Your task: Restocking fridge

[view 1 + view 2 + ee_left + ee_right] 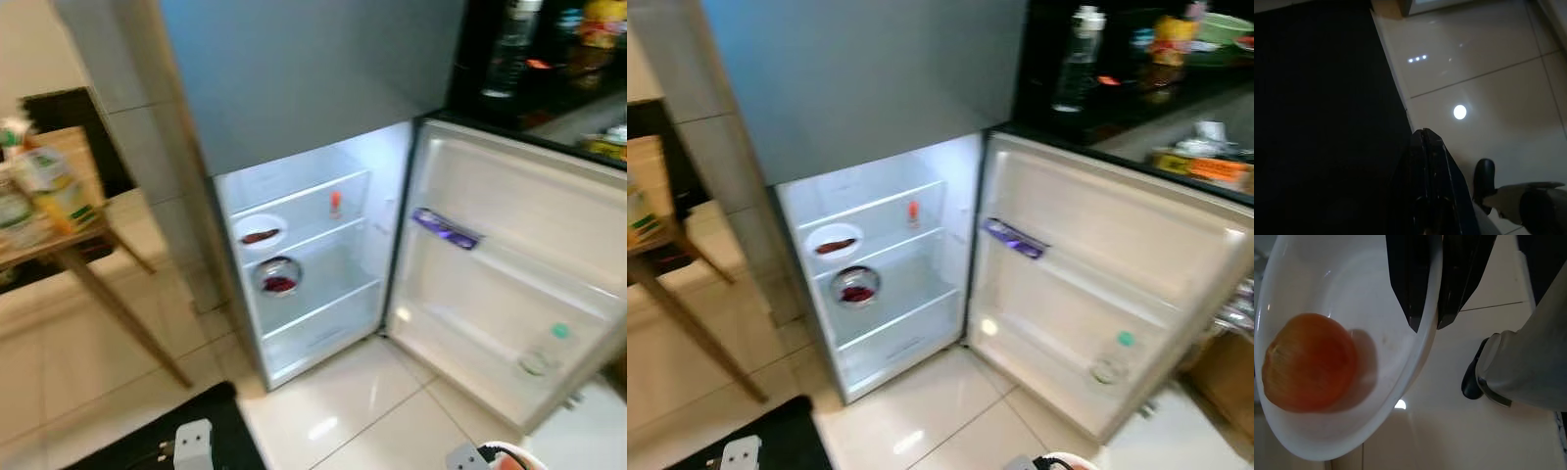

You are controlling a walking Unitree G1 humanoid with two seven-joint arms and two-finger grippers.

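Right claw [1426, 325] pinches the white bowl's [1327, 431] rim, onion [1308, 362] inside; left claw [1426, 142] clenched; fridge [304, 255] door [509, 274] open wide.

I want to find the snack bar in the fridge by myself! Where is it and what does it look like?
Look at the open fridge and follow its door, which swings out to the right. On the door's top shelf lies a long, flat purple packet, perhaps a snack bar. It is the only purple thing there; the things inside the fridge are bowls of red food and a small orange bottle.
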